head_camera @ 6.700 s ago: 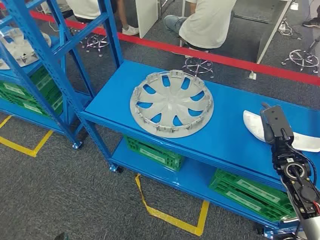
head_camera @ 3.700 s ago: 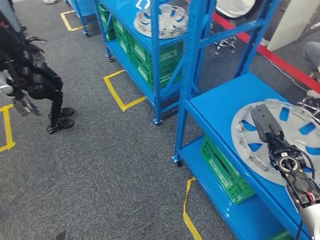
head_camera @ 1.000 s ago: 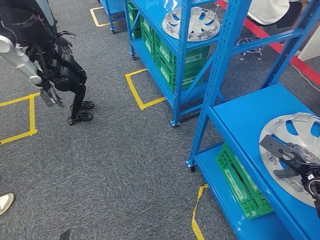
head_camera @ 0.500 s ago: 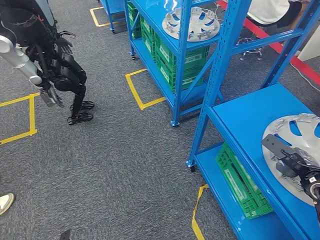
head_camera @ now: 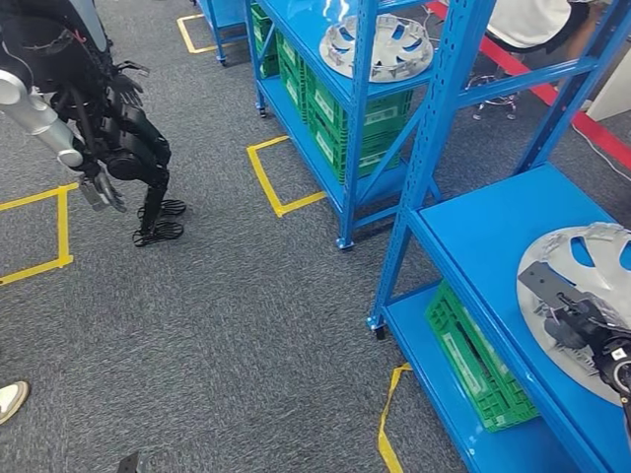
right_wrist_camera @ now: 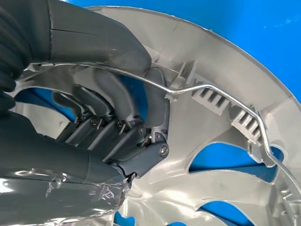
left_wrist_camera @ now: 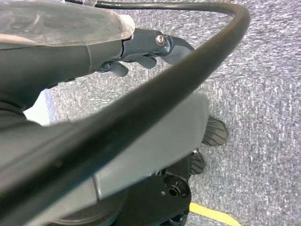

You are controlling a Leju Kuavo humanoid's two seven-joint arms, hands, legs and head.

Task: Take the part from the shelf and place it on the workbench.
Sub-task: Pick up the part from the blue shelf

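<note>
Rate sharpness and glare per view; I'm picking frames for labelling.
Head view: sharp, white glare on the far blue shelf top. Left wrist view: near black cable blurred, grey carpet crisper. Right wrist view: right hand and silver plastic wheel cover sharp.

Open blue shelf top (head_camera: 491,232) beside hubcap (head_camera: 588,261), upright post (head_camera: 428,148) at its corner, carpet aisle (head_camera: 245,325) free

No readable text anywhere; white labels on the green crates (head_camera: 476,360) too blurred to make out.
</note>
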